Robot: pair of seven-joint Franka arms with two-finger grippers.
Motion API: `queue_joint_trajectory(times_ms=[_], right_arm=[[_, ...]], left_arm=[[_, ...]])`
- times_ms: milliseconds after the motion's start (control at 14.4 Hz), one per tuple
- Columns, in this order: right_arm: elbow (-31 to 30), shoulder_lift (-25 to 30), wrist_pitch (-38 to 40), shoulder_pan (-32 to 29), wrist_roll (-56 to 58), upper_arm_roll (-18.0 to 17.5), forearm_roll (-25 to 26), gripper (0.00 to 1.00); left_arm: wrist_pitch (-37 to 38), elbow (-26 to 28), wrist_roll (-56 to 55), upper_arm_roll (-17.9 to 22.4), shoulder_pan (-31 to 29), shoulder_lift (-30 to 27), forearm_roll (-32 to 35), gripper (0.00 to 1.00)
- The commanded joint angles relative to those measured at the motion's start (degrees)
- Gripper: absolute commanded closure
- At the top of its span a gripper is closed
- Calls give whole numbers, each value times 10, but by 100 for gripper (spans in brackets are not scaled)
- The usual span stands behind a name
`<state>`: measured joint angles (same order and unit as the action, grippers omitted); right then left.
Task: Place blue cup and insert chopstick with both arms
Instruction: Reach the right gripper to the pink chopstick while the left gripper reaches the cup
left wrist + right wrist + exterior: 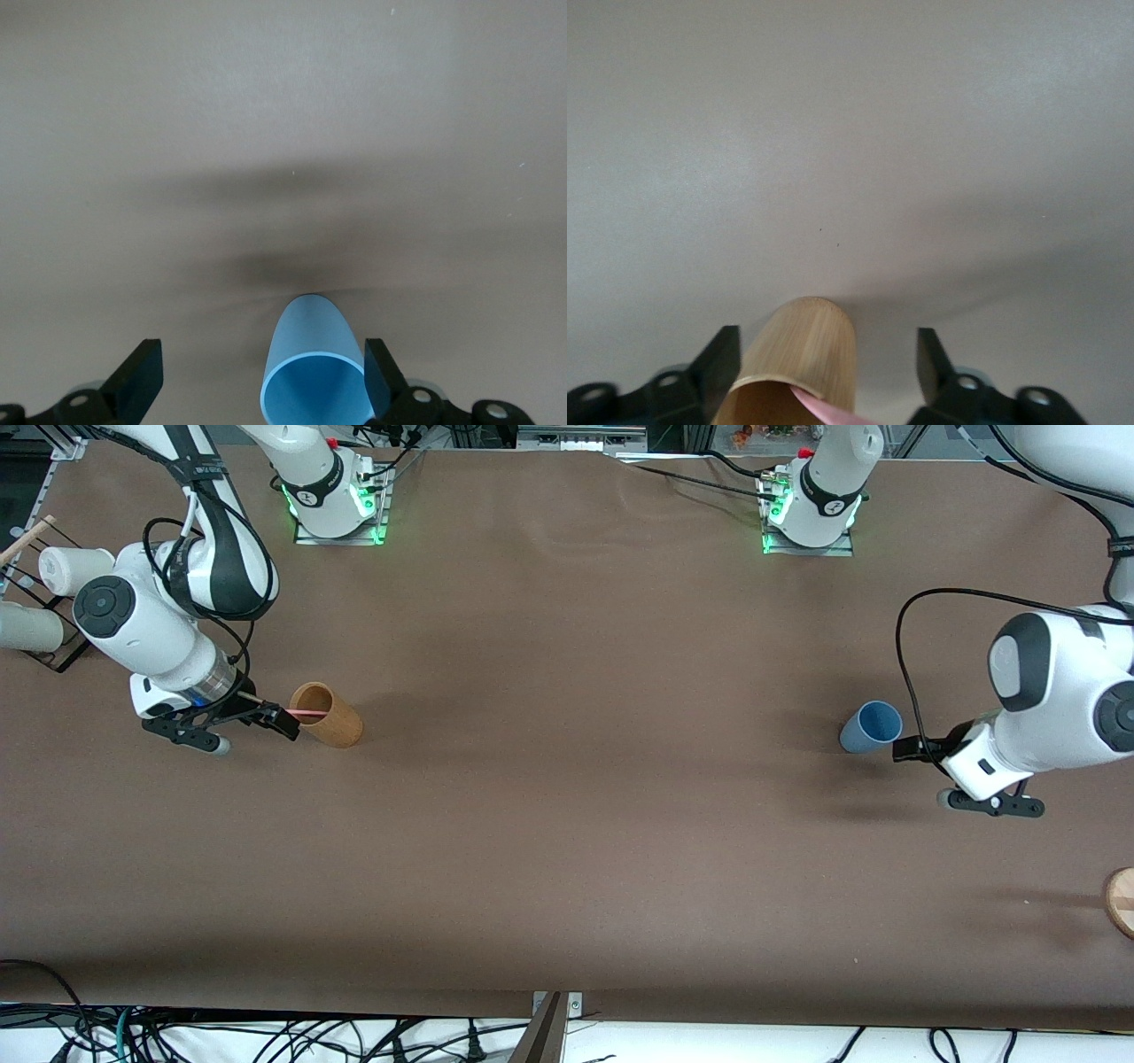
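Left claw: fingers spread wide, well above the bench at the left arm's end. The blue cup stands just in front of the claw. In the left wrist view the claw brackets the blue cup; one finger sits right at the cup's wall, the other finger stands apart from it. Whether the near finger actually touches the wall, cannot tell. Cup's mouth is open and shows a brighter blue interior.

Right claw: fingers also spread, at the right arm's end, right at the rim of the tan wooden cup. The chopstick, thin and pink, sticks out of that cup's mouth toward the claw. In the right wrist view the claw straddles the wooden cup, with the chopstick leaning over the rim; neither finger presses on it.

The two cups sit well apart, one toward each end of the brown-covered bench. A rack with white cups stands at the bench edge by the right arm. A round wooden piece lies at the edge by the left arm's end, nearer the front camera than the blue cup.
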<state>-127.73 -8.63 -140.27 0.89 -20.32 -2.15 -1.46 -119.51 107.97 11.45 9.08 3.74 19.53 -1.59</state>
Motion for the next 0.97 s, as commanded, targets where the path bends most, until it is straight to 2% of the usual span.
queue_joint_trajectory(times_ms=[0,208,486,694,832,902], right_arm=[[-21,9,-11,-2,-1,-3,-7,28],[-21,11,-5,-2,-3,-14,-7,47],[-20,15,4,-2,-5,-24,-7,74],[-18,19,15,-2,-8,-25,-7,97],[-17,21,20,-2,-8,-25,-7,100],[-16,22,25,-2,-8,-26,-7,100]], left_arm=[[-93,147,11,4,7,-82,12,0],[-146,183,65,22,8,-84,11,0],[-160,194,72,26,7,-82,9,0],[-236,242,72,28,9,-80,6,0],[-258,256,72,28,9,-78,6,0],[-259,257,72,28,10,-76,6,4]])
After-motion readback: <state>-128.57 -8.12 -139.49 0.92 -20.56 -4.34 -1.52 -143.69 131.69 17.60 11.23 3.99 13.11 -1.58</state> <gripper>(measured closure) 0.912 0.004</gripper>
